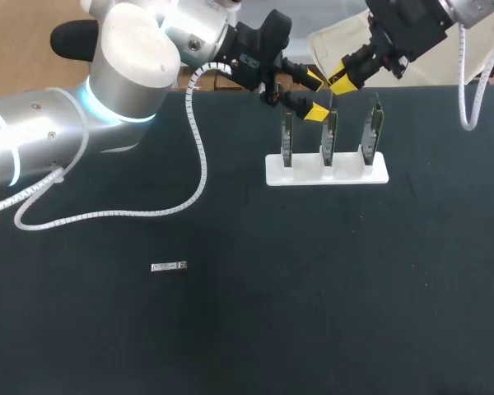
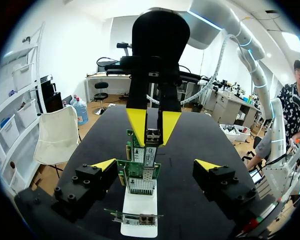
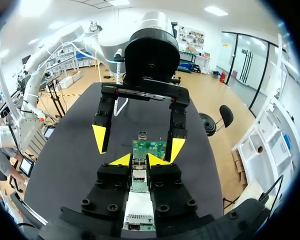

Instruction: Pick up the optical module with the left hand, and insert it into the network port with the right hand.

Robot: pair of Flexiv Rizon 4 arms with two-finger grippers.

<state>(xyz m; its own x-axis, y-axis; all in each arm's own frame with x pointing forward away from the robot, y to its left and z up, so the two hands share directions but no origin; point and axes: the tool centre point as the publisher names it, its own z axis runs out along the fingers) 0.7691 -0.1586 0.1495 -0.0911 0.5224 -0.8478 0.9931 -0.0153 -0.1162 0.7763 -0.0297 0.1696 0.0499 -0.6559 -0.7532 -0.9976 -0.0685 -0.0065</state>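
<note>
While the black table (image 1: 379, 313) is spread under it all, the big silver left arm (image 1: 132, 66) is seen coming in from 9 o'clock and stretching up to about 12 o'clock. A white coiled cable (image 1: 202, 156) is trailed from it down onto the table top. From the 1 o'clock corner the darker right arm (image 1: 412, 25) is brought in, so the two arms are met nose to nose over the far edge.

Just past the table's middle, at about 1 o'clock, a white stand (image 1: 346, 170) is set flat. Three network cards (image 1: 328, 136) are held upright in it, side by side in a row.

The left gripper (image 2: 155, 164) is spread wide, its yellow tips well apart. The cards are framed ahead between them, and nothing is gripped.

The right gripper (image 3: 138, 160) is closed down narrow, and a small silvery optical module (image 2: 152, 135) is pinched between its two yellow tips. That module is held just over the row, above the middle card as seen from the head view. Whether its end is touching a port cannot be told.

Down at 8 o'clock from the table's middle, a loose module (image 1: 169, 266) is left lying flat, well apart from the stand and from both grippers.
</note>
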